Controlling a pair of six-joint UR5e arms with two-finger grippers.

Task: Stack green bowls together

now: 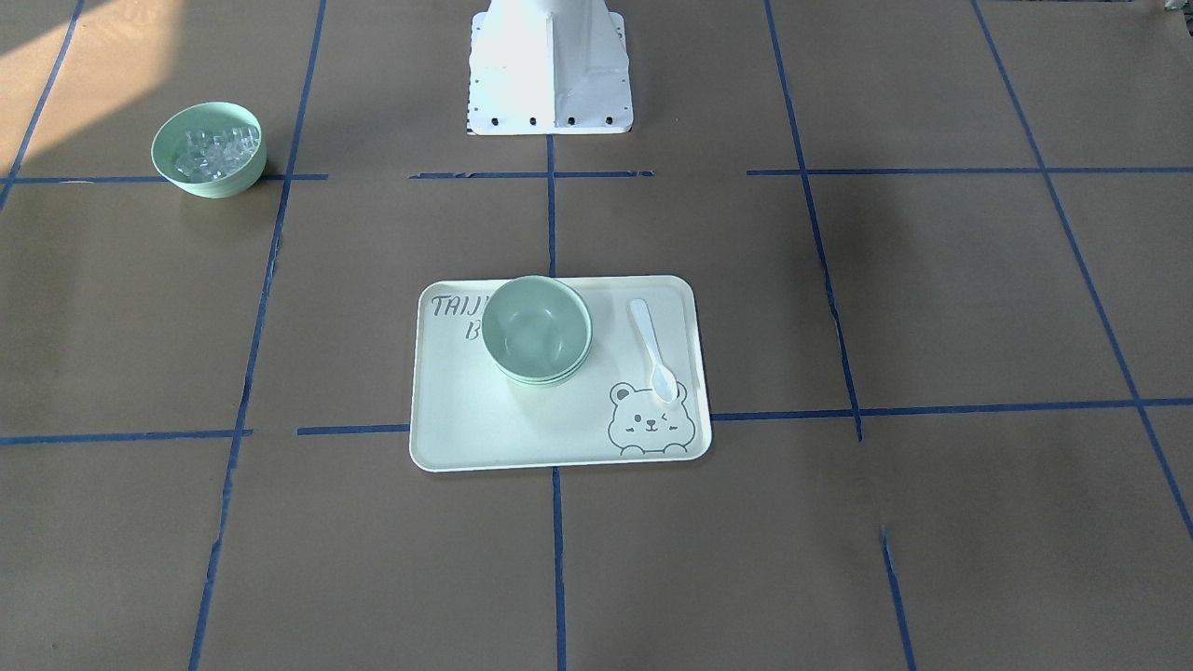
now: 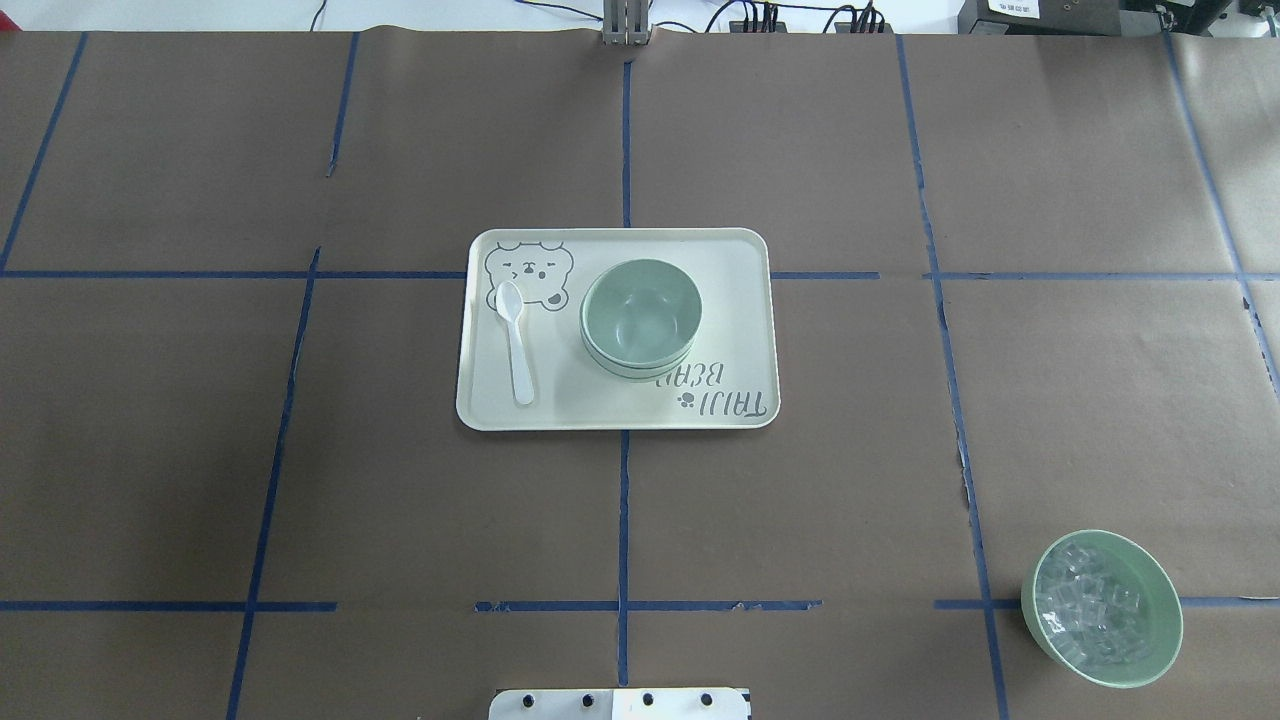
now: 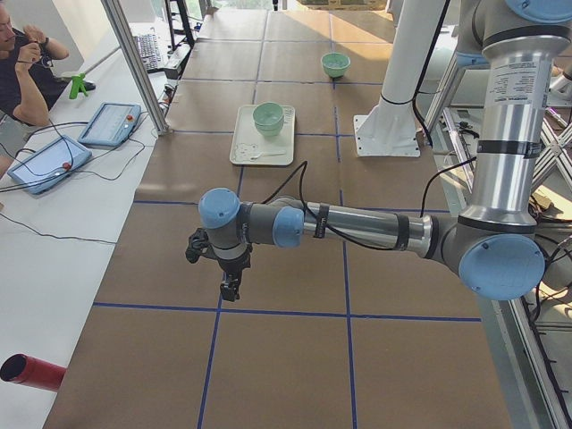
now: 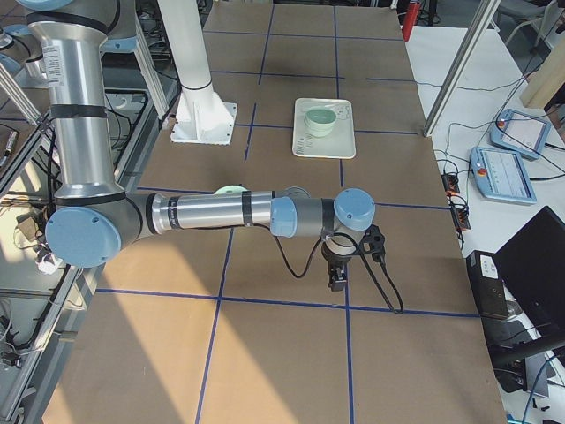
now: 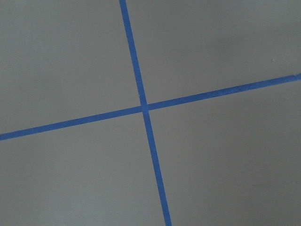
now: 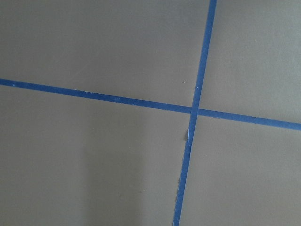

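Note:
The pale mint-green bowls sit nested in one stack on the bear-printed tray at the table's middle; the stack also shows in the overhead view and both side views. My left gripper hangs over bare table far from the tray, seen only in the exterior left view. My right gripper hangs over bare table at the other end, seen in the exterior right view and at the very top edge of the exterior left view. I cannot tell whether either is open or shut. Both wrist views show only brown paper and blue tape.
A white spoon lies on the tray beside the stack. A green bowl of clear ice-like cubes stands near the robot's right side. The robot base is at the table's edge. Operators' tablets lie beyond the table.

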